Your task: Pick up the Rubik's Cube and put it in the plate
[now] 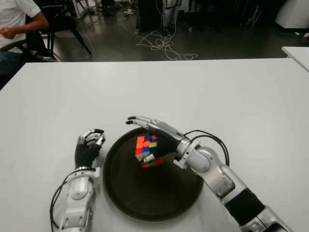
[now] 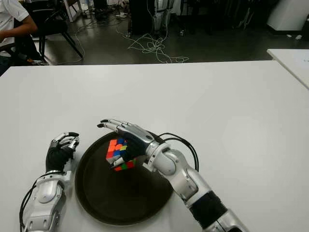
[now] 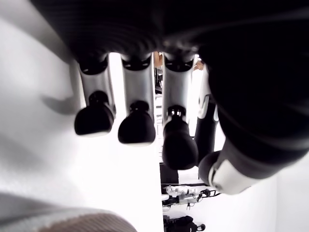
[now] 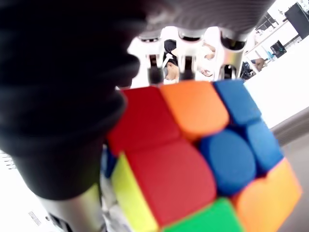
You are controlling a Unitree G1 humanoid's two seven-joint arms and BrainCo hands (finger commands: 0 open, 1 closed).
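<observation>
A white tabletop [image 1: 203,92] fills the view, with a dark floor strewn with cables [image 1: 161,43] beyond its far edge and a seated person [image 1: 17,24] off its far left corner. Near the front edge sits one dark round plate [image 1: 145,205], and over its far part the right hand [image 1: 154,140] is open around the one Rubik's Cube [image 1: 147,150], letting it go, thumb against one face and fingers [image 1: 140,120] reaching over the top. The cube looks tilted and above the plate's floor rather than resting on it (contact cannot be told). The likely trouble is in the release: let go from this height and tilt, the cube could tumble, roll toward the rim and hop out onto the tabletop, or catch on a fingertip as the hand draws away. The left hand [image 1: 90,145] shows just left of the plate, fingers curled and holding nothing. Count: one cube, one plate, two hands, one person
</observation>
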